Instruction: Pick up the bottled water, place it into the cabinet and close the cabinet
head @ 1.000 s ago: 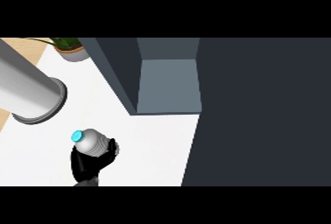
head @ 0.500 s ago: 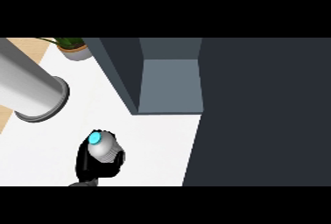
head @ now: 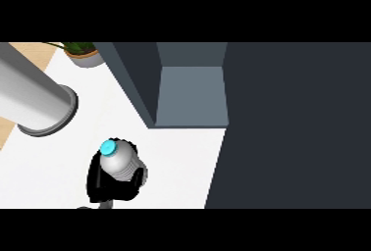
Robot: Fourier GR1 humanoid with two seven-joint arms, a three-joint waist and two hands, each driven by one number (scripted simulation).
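Note:
The bottled water [head: 118,163], clear with a cyan cap [head: 109,146], is at the lower left of the head view, above the white counter [head: 181,162]. My left hand [head: 109,184] is shut on it, black fingers curled round its lower body and hiding its base. The cap points up and slightly left in the picture. The cabinet [head: 138,78] is dark, with an open compartment whose grey-blue shelf [head: 192,95] lies up and to the right of the bottle. A grey cylinder stands at the upper left; my right hand does not show.
A wide dark panel [head: 297,127] fills the right side, next to the open compartment. A potted plant [head: 83,53] stands at the counter's far left corner. A strip of tan floor [head: 6,132] shows past the counter's left edge.
My left hand has carried the bottle a little to the right and then up the picture, closer to the cabinet's opening. The grey cylinder has stayed put.

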